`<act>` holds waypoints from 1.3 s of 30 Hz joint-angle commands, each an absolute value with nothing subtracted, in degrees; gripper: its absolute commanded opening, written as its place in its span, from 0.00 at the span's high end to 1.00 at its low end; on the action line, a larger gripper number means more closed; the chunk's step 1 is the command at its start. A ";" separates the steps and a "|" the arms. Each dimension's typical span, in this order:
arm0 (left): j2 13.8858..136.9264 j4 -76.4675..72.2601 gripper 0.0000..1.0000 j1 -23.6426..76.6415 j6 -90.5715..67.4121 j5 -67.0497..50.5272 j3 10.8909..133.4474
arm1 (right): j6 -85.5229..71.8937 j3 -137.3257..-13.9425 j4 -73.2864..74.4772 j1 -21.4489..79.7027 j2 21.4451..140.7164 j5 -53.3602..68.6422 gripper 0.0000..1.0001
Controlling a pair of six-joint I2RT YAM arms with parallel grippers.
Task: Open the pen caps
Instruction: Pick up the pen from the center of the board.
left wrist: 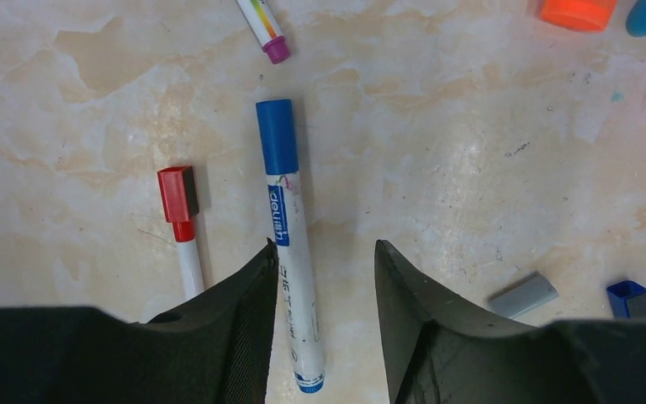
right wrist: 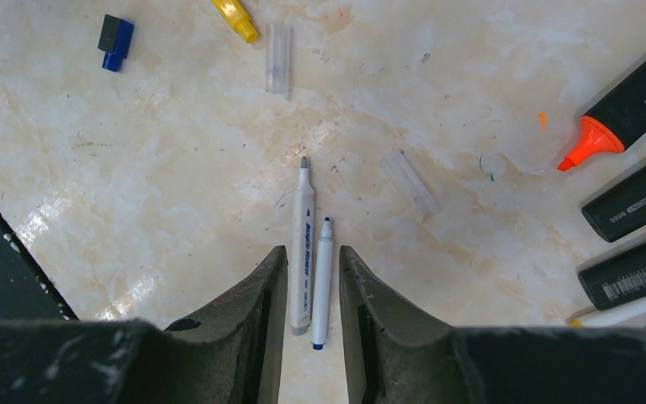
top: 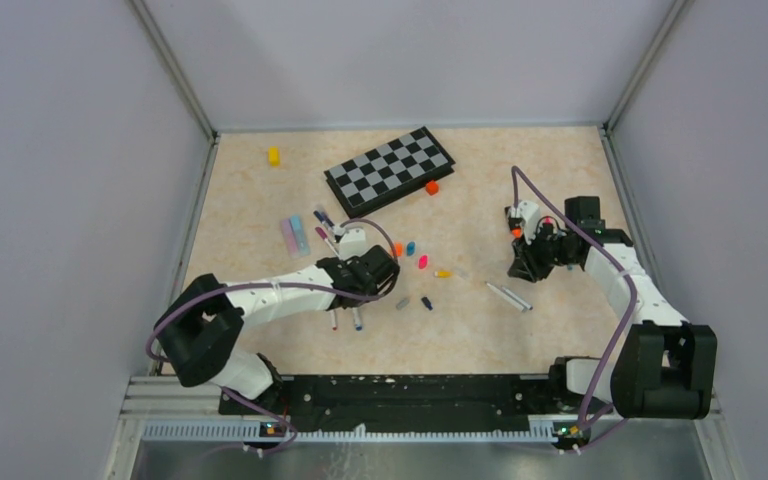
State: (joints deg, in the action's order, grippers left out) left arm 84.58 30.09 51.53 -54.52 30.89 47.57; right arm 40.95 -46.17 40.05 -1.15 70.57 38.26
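- Our left gripper (left wrist: 325,246) hangs with its jaws spread over the blue-capped marker (left wrist: 290,252). The marker lies ungripped on the table (left wrist: 471,168), just beside one finger.
- A red-capped pen (left wrist: 181,219) lies close on the marker's other side. A grey cap (left wrist: 523,295) and a dark blue cap (left wrist: 631,299) lie loose nearby.
- Our right gripper (right wrist: 312,249) has its jaws slightly parted and holds nothing. Below it lie two uncapped pens (right wrist: 303,236), with black highlighters (right wrist: 639,84) off to one side.

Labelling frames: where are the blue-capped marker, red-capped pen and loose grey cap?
blue-capped marker (left wrist: 285,237): left wrist view, on its barrel.
red-capped pen (left wrist: 177,194): left wrist view, on its cap.
loose grey cap (left wrist: 523,295): left wrist view, mid-body.
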 commanded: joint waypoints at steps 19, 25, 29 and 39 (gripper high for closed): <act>86.21 28.76 0.73 45.38 -56.02 23.27 43.39 | 42.10 -46.41 39.11 -0.79 70.32 39.29 0.72; 87.63 28.57 0.78 44.98 -55.57 22.13 43.29 | 42.10 -46.49 39.18 -0.79 70.30 39.37 0.72; 87.78 29.77 0.91 44.65 -55.67 20.49 43.99 | 42.09 -46.54 39.44 -0.79 70.23 39.71 0.72; 73.52 20.60 1.00 44.65 -48.03 10.81 41.79 | 42.66 -47.01 40.52 -0.79 69.19 42.41 0.72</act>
